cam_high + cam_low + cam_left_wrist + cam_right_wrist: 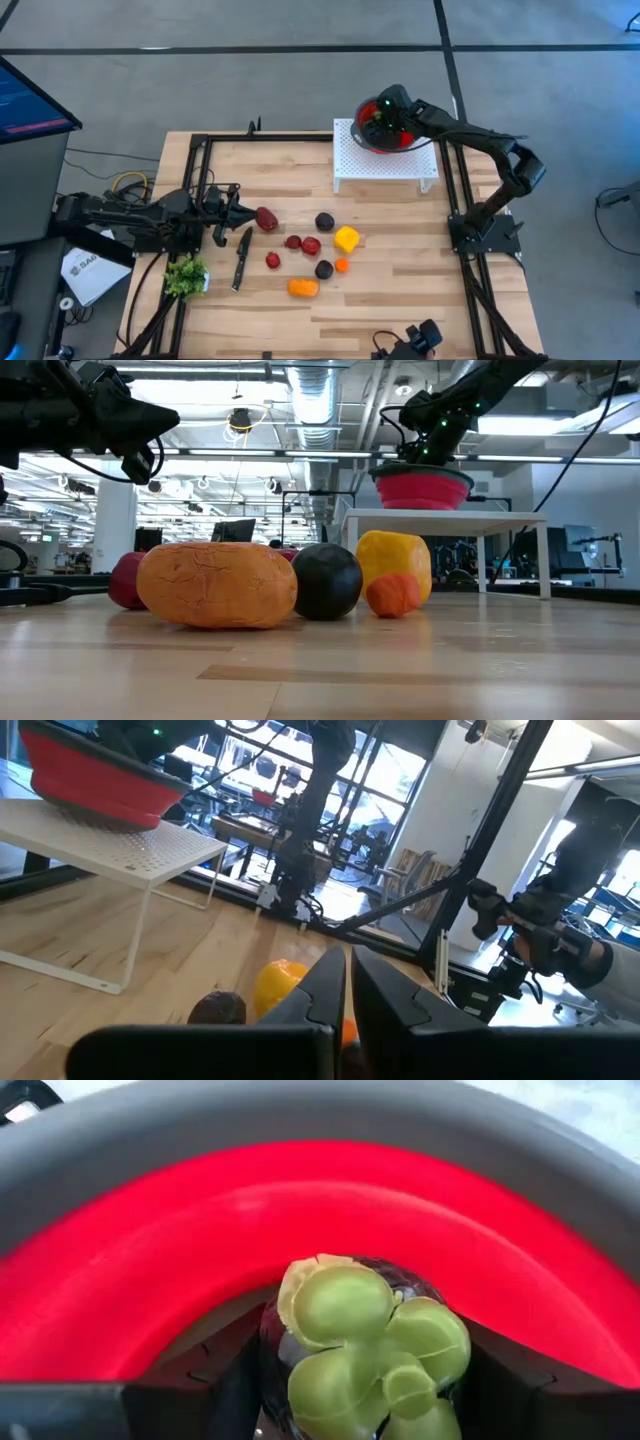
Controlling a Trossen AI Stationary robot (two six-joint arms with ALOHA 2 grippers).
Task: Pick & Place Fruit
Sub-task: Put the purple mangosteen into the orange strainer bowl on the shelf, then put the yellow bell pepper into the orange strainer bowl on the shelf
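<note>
Nine rounded toy fruit pieces lie mid-table: one orange oblong [303, 288], one small orange ball, one yellow chunk [346, 239], four red [266, 218], two dark purple [325, 221]. At two o'clock, the right gripper [350, 1380] clamps a dark purple, green-capped fruit [365, 1345] inside the red bowl [372, 143]. At nine o'clock, the left gripper [348, 982] is closed, empty.

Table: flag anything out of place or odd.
Little stands out. A black-handled knife lies beside the loose fruit, and a leafy green bunch stands at the table's left edge. The right gripper holds a green-topped dark fruit over the red bowl.
</note>
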